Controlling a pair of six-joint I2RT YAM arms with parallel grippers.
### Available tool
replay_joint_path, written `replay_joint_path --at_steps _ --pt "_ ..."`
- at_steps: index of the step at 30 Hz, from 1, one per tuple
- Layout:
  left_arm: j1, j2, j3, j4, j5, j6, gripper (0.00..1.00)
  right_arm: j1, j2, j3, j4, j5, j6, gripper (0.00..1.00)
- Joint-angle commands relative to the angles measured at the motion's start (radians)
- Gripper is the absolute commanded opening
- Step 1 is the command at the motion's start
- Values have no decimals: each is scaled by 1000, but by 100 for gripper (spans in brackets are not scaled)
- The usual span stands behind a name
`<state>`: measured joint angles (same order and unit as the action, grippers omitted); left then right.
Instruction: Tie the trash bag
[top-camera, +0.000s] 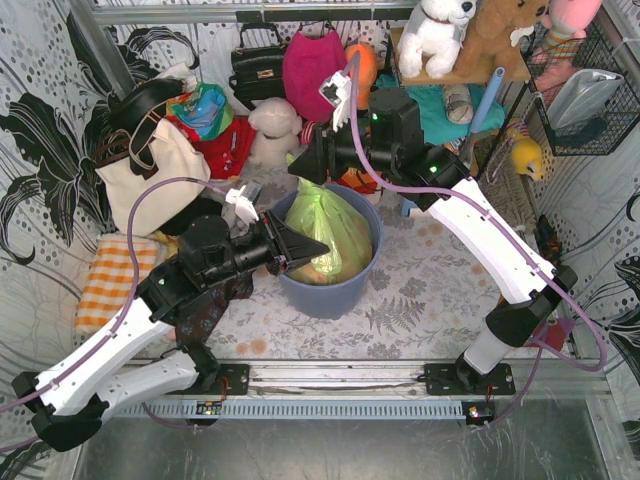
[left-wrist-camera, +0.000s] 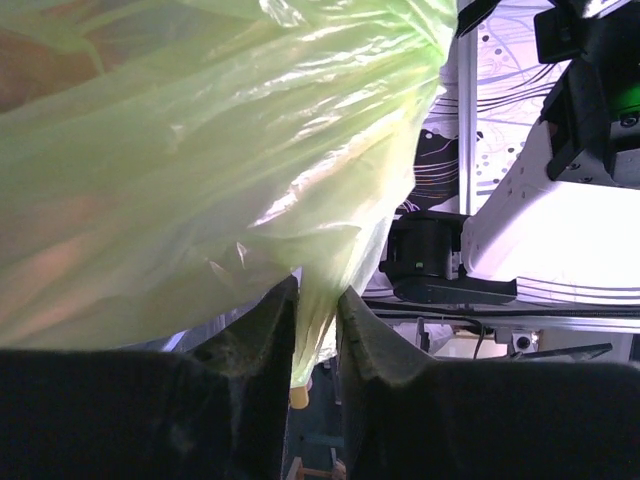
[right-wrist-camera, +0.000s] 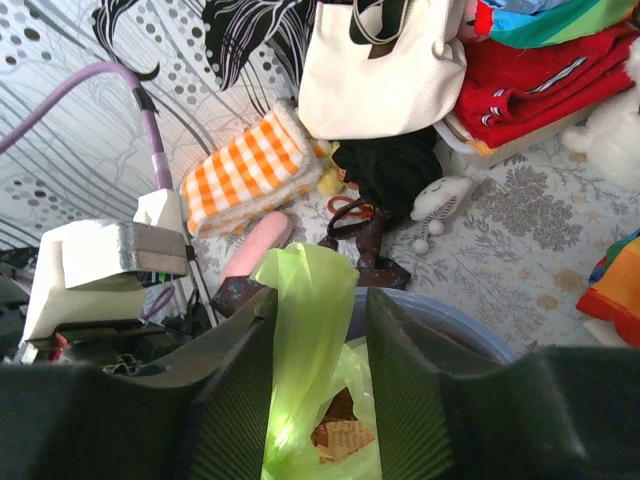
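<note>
The trash bag (top-camera: 342, 228), thin lime-green plastic, sits in a blue-grey round bin (top-camera: 330, 295) at the table's middle. My left gripper (top-camera: 308, 250) reaches in from the left at the bag's near side. In the left wrist view its fingers (left-wrist-camera: 318, 292) stand narrowly together, pinching a hanging strip of the bag (left-wrist-camera: 200, 150). My right gripper (top-camera: 305, 165) hovers over the bag's far top. In the right wrist view it (right-wrist-camera: 320, 300) is open around an upright flap of the bag (right-wrist-camera: 310, 330), which lies against one finger only. Orange-brown paper (right-wrist-camera: 340, 435) shows inside, and the bin rim (right-wrist-camera: 440, 320) behind.
A white tote bag (top-camera: 150, 165) and an orange checked cloth (top-camera: 110, 280) lie left of the bin. Soft toys (top-camera: 275, 125), handbags and folded clothes crowd the back. A wire basket (top-camera: 590, 90) hangs at the right. A dark patterned item (right-wrist-camera: 375, 250) lies beside the bin.
</note>
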<state>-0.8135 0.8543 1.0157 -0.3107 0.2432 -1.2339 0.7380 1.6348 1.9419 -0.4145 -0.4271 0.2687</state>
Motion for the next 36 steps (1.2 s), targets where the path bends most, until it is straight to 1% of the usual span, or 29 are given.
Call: replay_joint_path --at_steps 1,3,4,5,7,11,14,17,19,24,27,31,36 --pt "-9 -18 -8 79 -19 -7 26 -5 8 27 33 -36 3 31" --pt "-9 -16 -7 79 -20 -1 17 -5 8 35 30 -33 2 11" --pt "-9 -15 -4 79 -19 4 9 -5 10 42 23 -24 0 3" --pt "-9 -13 0 75 -16 12 1 -5 11 49 11 -10 0 0" --pt "-9 -9 17 62 -10 30 0 -5 -1 47 8 46 3 0" --pt "-9 -9 72 0 -17 62 0 -5 -59 9 54 275 0 0" --pt "-10 -19 107 -49 -8 68 0 -5 -88 -1 77 423 -47 0" --pt "-14 -35 102 -91 8 71 0 -3 -96 -22 90 508 -96 0" --pt "-15 -45 84 -129 22 79 0 -3 -119 -87 120 584 -119 0" --pt "-25 -88 -30 -126 56 54 0 -4 -217 -345 272 764 -147 0" --pt "-34 -119 -107 -113 71 30 0 -5 -246 -467 349 858 -168 0" --pt "-63 -159 -186 -114 82 7 0 -12 -228 -535 399 909 -192 0" --pt "-90 -213 -210 -221 67 13 0 -48 -202 -557 398 954 -178 0"
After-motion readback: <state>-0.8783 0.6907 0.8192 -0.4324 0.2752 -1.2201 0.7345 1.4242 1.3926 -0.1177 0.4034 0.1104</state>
